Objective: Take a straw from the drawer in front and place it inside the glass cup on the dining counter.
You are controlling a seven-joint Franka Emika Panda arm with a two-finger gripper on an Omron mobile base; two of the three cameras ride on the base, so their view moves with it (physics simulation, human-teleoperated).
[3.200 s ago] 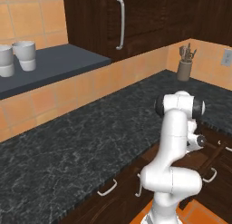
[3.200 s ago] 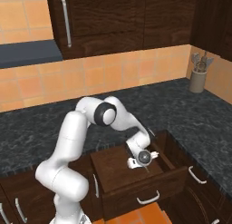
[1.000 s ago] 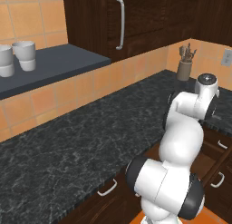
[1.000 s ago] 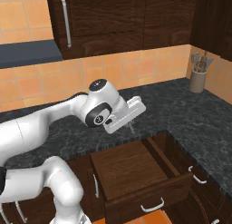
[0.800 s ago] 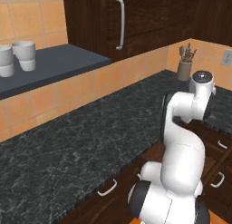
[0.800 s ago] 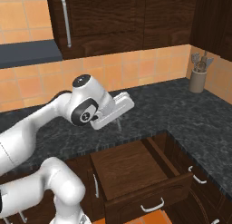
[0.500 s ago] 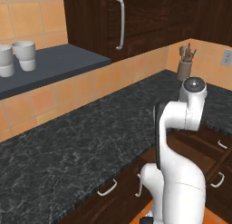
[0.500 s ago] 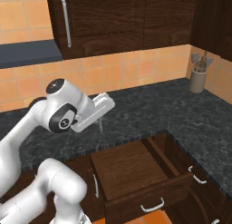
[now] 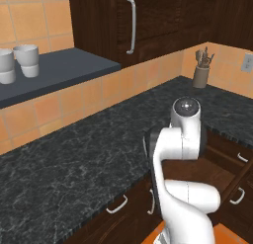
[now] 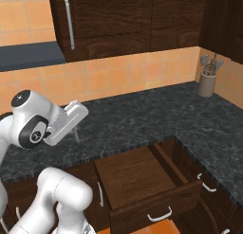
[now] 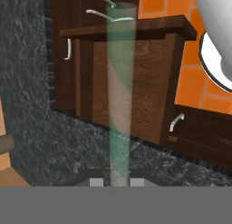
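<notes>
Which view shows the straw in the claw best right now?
The hand view: the straw runs up the frame from the shut claw. In the right base view the straw is a faint sliver. The left base view's arm blocks it.

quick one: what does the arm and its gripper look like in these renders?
Glossy white arm of rounded, tubular links, with dark grey bands at the joints and a dark circular cap on the joint housing in both base views. The hand is a boxy white block. No cables are visible. In the hand view the gripper shows two small grey fingers.
</notes>
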